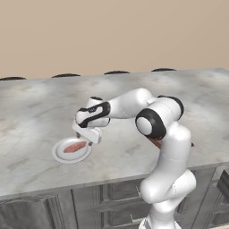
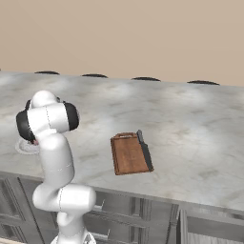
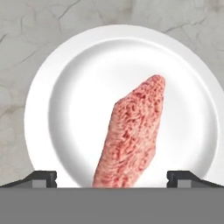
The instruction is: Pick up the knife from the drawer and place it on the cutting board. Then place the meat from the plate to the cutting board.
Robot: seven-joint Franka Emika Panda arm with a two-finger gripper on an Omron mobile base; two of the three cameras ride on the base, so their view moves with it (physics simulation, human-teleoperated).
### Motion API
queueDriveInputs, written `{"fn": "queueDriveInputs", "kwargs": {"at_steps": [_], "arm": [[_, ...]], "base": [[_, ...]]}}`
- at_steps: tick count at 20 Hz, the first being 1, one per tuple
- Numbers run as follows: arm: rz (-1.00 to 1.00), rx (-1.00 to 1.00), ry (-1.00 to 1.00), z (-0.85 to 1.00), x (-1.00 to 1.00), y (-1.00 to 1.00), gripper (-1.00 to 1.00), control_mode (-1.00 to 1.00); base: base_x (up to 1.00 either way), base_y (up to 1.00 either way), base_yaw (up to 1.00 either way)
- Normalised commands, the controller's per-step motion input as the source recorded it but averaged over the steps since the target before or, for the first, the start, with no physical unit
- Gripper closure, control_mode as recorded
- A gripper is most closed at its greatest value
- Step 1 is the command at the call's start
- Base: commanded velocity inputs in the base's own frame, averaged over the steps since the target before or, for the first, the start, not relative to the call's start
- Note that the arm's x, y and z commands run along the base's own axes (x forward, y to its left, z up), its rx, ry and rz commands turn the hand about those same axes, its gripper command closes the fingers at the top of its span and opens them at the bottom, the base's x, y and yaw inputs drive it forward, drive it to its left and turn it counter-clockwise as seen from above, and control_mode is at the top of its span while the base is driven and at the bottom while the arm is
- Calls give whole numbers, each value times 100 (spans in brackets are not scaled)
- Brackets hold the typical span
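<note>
Lying on the white plate (image 3: 52,87), the meat (image 3: 131,135) was a pinkish-red slab set slightly off the plate's middle, its long axis running up and a little to the right in the hand view. The gripper (image 3: 111,177) hung directly above it with its jaws spread wide apart, one dark fingertip (image 3: 41,176) on each side of the slab's near end and neither touching it. In the left base view the plate (image 1: 58,154) sat on the marble counter (image 1: 40,112) near its front edge, the meat (image 1: 74,146) showing as a red streak on it, with the gripper (image 1: 89,142) poised just over the plate's right side at the end of the bent white arm (image 1: 154,123).

Well apart from the plate, farther along the same counter, the cutting board (image 2: 127,155) lay flat in the right base view, reddish-brown, its short handle end pointing toward the back. The knife (image 2: 144,150) rested on the board along its right edge, with the black handle toward the back and the dark blade pointing to the front. Below the counter ran dark grey panelled cabinet fronts (image 2: 143,214). A plain beige wall (image 2: 124,33) rose behind the counter.
</note>
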Motion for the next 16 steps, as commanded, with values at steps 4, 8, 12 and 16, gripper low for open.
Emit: {"fn": "queueDriveInputs", "kwargs": {"at_steps": [4,8,12,16], "arm": [[3,-2,0,-9,23,11,-100,-100],[2,-1,6,-9,3,17,-100,-100],[0,0,8,-11,0,20,-100,-100],[0,0,4,-19,0,18,-100,-100]], "base": [[0,0,0],[0,0,0],[0,0,0],[0,0,0]]}}
